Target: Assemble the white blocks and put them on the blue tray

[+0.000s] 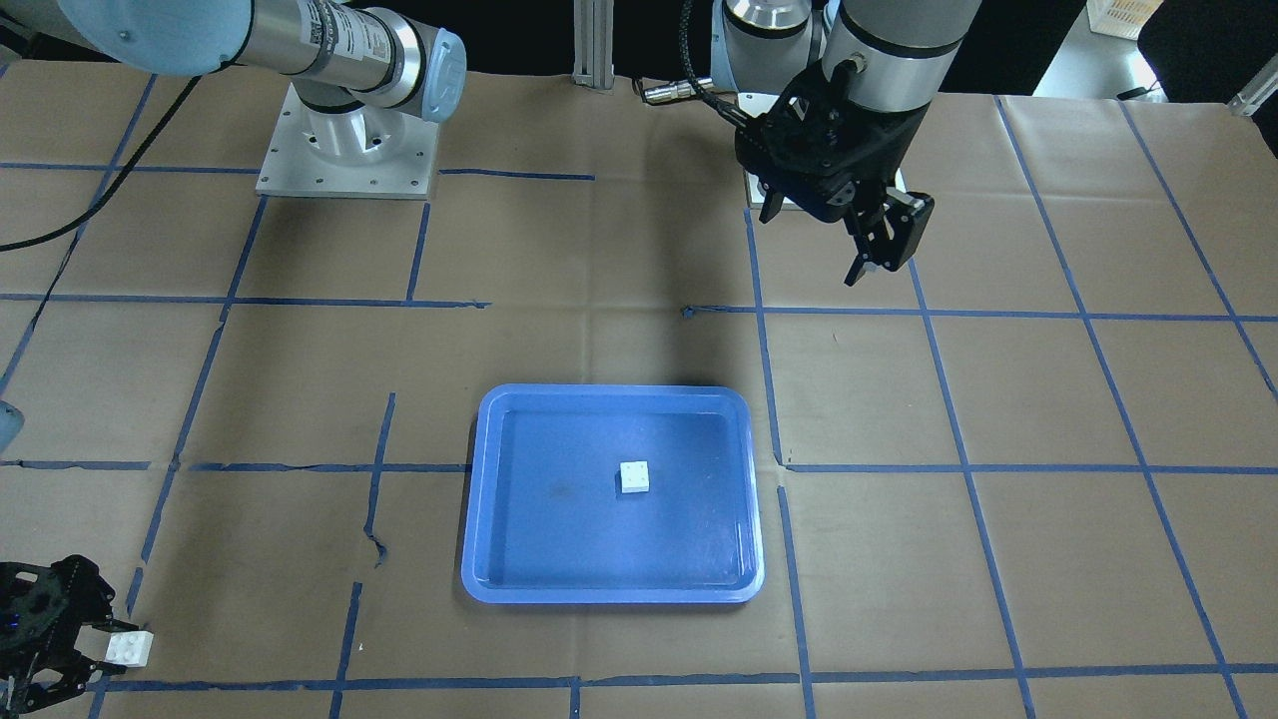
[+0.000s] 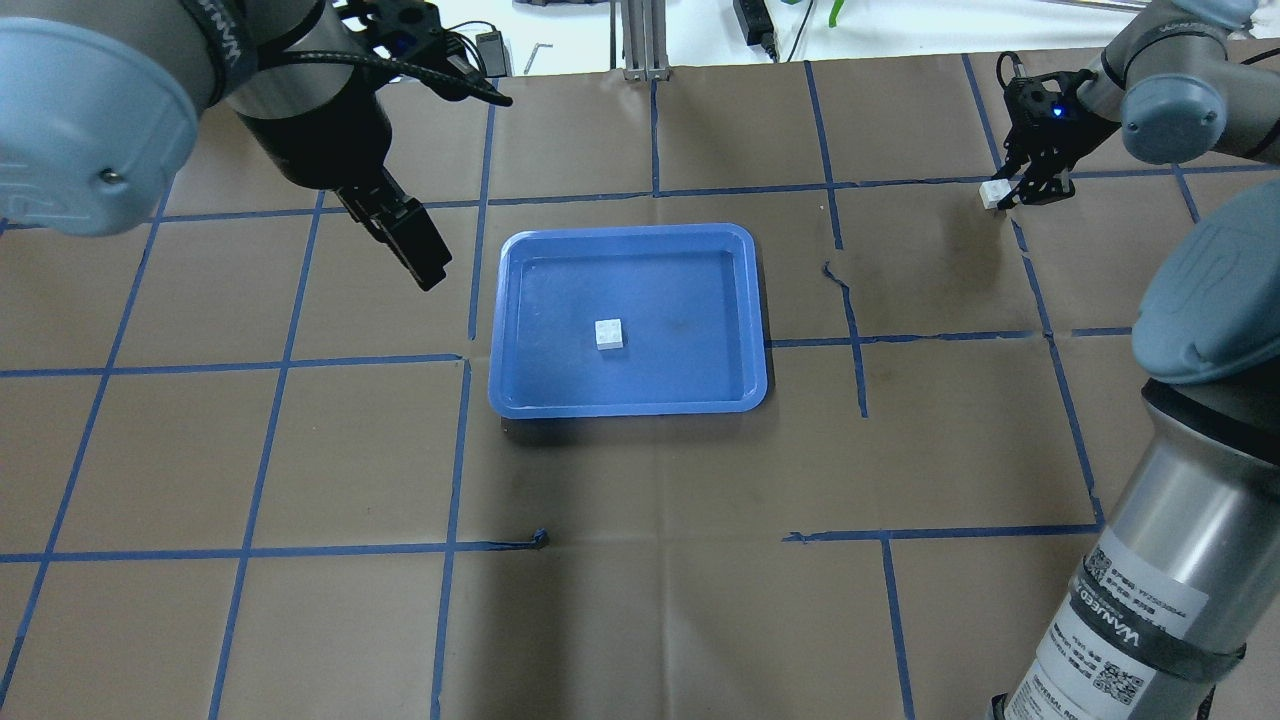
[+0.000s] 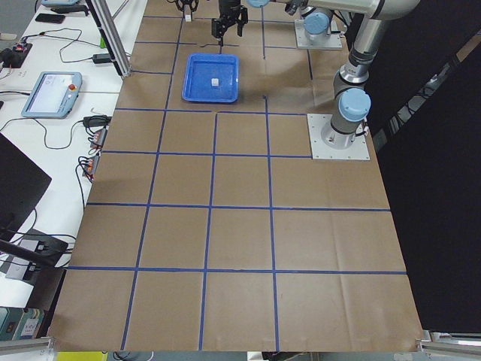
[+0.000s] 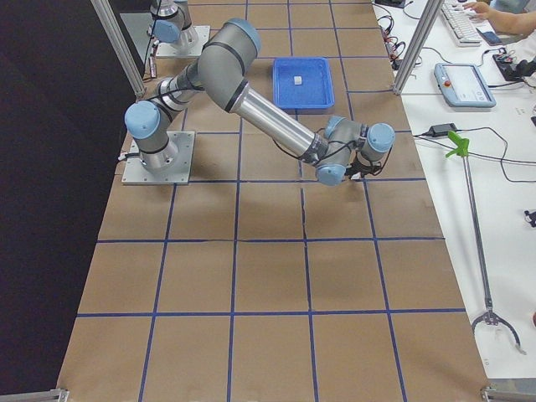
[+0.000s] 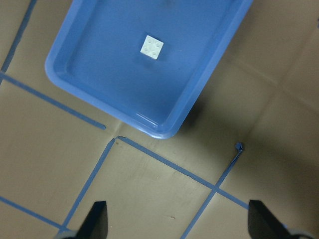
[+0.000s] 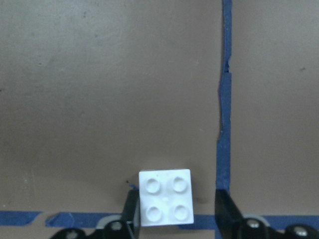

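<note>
Fingers of the right pincer (image 6: 174, 206) stand open on either side of a white block (image 6: 165, 201) lying on the tabletop (image 6: 99, 74). One finger is against the block's side and the other is clear of it, well apart from the blue tray (image 2: 520, 400). The left pincer (image 5: 178, 211) hangs wide open, gripping nothing, near a corner of that tray, where the second white block (image 2: 609, 333) lies studs up near the middle.

Brown paper (image 2: 640, 480) covers my table, crossed by a grid of blue tape (image 6: 224, 124). Seen from overhead, an aluminium post (image 2: 640, 40) stands at twelve o'clock. From the exterior right camera, a teach pendant (image 4: 465, 85) lies on the white bench (image 4: 511, 251) at two o'clock. A long grabber stick (image 4: 476, 243) with a green clip lies at four o'clock.
</note>
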You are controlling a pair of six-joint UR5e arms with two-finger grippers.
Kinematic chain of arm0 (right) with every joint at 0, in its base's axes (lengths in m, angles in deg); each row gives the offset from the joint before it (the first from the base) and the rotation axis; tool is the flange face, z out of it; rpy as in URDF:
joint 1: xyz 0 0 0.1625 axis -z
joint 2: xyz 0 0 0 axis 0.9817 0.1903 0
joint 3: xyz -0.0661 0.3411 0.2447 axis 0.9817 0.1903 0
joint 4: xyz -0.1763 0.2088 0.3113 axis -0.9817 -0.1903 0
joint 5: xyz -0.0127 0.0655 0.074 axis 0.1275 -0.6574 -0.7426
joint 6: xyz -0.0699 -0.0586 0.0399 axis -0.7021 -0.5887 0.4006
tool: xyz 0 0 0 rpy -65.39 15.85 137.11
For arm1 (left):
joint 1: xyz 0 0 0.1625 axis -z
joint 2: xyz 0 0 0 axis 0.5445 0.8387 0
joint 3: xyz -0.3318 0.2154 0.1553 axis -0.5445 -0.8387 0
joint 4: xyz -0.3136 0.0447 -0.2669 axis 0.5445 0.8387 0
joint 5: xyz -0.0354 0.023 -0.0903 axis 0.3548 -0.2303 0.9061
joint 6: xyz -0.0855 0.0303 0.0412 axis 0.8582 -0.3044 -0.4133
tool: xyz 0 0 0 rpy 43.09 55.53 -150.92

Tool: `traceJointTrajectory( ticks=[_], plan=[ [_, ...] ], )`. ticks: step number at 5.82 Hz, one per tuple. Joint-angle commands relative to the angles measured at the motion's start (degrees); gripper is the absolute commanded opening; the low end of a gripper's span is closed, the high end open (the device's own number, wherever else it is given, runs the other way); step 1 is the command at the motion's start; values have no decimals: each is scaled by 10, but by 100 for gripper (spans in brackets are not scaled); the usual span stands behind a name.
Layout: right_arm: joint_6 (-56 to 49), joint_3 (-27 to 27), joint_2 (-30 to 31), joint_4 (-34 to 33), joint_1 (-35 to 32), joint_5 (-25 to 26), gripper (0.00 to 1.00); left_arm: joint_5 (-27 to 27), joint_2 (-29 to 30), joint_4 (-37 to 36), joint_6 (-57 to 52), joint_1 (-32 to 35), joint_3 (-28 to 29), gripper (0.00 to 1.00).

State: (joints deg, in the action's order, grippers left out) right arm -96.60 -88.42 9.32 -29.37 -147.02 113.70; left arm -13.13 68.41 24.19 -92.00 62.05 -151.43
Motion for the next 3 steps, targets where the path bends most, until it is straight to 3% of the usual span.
traceJointTrajectory(
  ticks=[1, 3],
  plan=[
    [5, 2, 6, 1, 1, 1, 21, -2, -28, -20, 242, -20, -12, 99],
    [48, -3, 57, 15, -12, -8, 19, -5, -40, -20, 364, -19, -13, 99]
  ],
)
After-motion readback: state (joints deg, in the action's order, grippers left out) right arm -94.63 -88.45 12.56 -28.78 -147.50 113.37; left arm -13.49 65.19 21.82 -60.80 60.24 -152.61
